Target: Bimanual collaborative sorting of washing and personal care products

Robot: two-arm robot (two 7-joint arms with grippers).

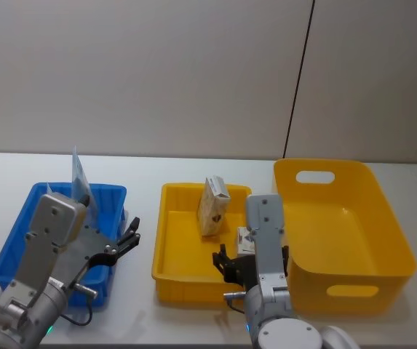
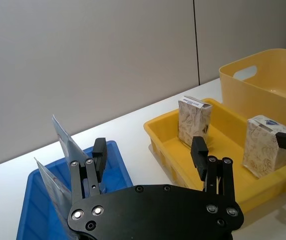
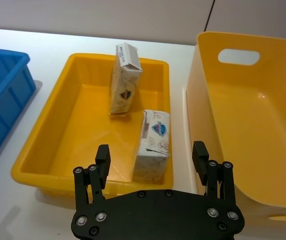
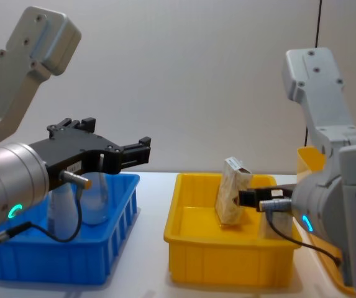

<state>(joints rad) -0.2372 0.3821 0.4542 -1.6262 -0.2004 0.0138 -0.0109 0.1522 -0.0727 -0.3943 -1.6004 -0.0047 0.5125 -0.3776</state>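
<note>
Right tool (image 3: 151,151) hangs open just beside nearer carton (image 3: 152,134); left tool (image 2: 148,148) open near tubes (image 2: 62,134).

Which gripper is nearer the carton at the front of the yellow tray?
Right. The right gripper hovers open just before that carton; the left gripper is at the blue bin's edge, beyond the yellow tray.

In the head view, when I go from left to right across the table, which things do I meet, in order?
blue bin → left gripper → shallow yellow tray, with an upright carton in it → deep yellow bin
</note>
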